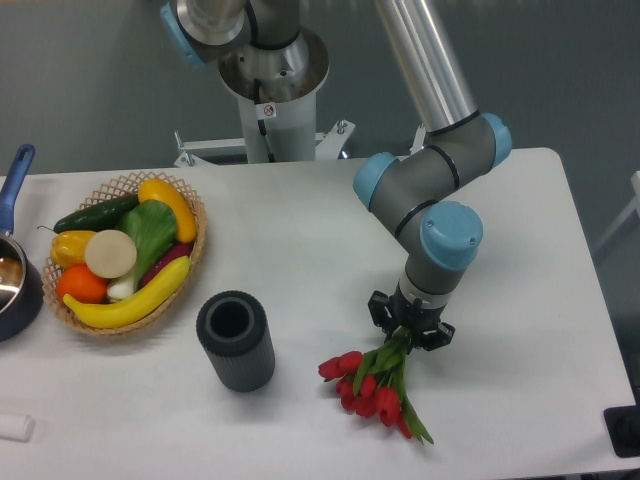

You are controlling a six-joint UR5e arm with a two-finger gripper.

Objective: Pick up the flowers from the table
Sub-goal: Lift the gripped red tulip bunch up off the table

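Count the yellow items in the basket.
3. In the basket: a banana along the front, a yellow pepper at the left, a yellow squash at the back right. More may lie hidden underneath.

The table [300, 230] is smooth, matt white. The arm [425, 205] has matt grey joints with glossy light-blue plastic caps and a shiny bare-metal tube above; its gripper [410, 330] looks like matt black plastic. The flowers [368, 388] have smooth red heads and green leaves. The cylinder [236, 340] is dark grey, matt and finely ribbed. The basket [192, 250] is rough woven wicker holding glossy plastic-looking produce.
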